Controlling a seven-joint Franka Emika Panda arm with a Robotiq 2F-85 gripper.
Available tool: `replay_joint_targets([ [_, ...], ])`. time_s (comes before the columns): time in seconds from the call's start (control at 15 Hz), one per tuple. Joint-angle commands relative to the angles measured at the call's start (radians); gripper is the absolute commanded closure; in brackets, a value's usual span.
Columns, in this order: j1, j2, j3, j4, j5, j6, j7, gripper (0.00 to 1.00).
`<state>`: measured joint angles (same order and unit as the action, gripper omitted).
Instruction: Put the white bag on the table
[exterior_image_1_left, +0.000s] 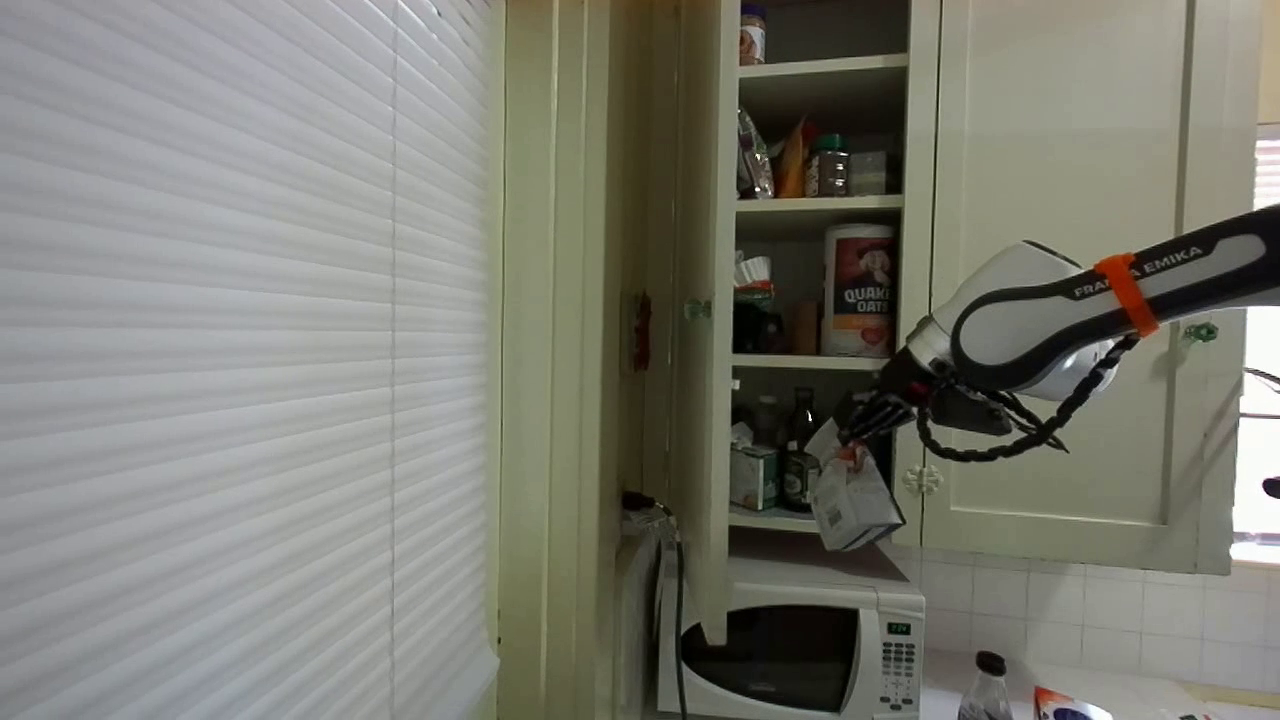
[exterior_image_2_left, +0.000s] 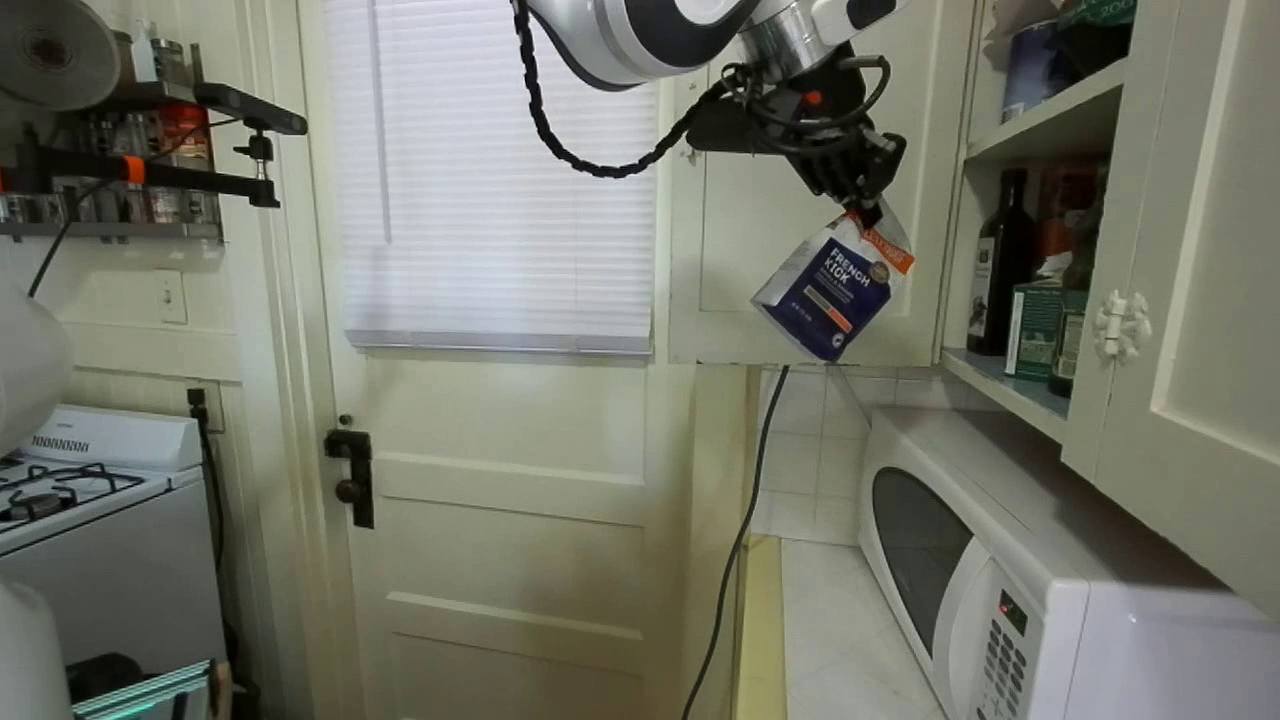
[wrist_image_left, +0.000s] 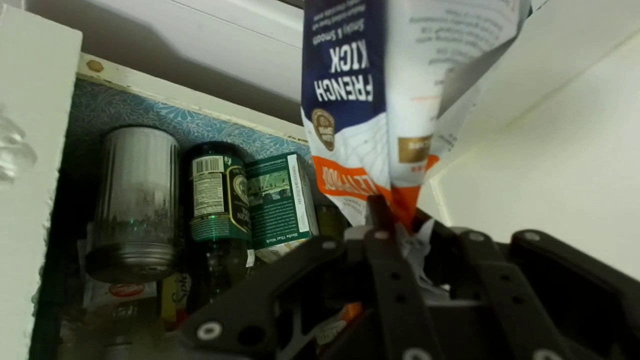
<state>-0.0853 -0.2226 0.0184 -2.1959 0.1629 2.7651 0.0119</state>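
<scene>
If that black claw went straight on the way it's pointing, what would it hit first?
Probably the lower shelf of the cupboard, with the white bag hanging from the gripper touching first. Depth is unclear; the open cabinet door might come sooner.

1. In an exterior view I face the open cupboard nearly square on, level with its shelves, blinds close at left, arm at right.
2. In an exterior view I look along the counter to the door, the microwave near at lower right.
3. The wrist view peers over the gripper, very near the white bag, the lower shelf upside down beyond.
4. Both exterior views share arm, white bag, microwave and cupboard; the wrist view shares white bag and lower shelf with them.
</scene>
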Motion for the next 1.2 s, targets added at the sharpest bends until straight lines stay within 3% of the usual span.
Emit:
replay_joint_targets([
  [0.0,0.025,0.002,-0.023,0.005,-0.016,-0.002,0.013,0.90],
  [0.07,0.026,0.004,-0.022,0.008,-0.016,-0.002,0.013,0.90],
  [0.13,0.026,0.006,-0.020,-0.009,-0.018,0.024,0.018,0.98],
  [0.47,0.056,0.002,0.007,-0.235,0.017,0.317,-0.037,0.98],
  [0.67,0.060,0.026,0.015,-0.346,-0.044,0.500,-0.006,0.98],
  [0.8,-0.044,0.047,0.090,-0.418,-0.057,0.633,-0.015,0.98],
  [0.93,-0.136,0.060,0.151,-0.484,0.019,0.756,-0.086,0.98],
  [1.0,-0.054,0.067,0.095,-0.425,-0.017,0.666,-0.040,0.90],
  [1.13,-0.114,0.078,0.123,-0.466,-0.006,0.730,-0.066,0.90],
])
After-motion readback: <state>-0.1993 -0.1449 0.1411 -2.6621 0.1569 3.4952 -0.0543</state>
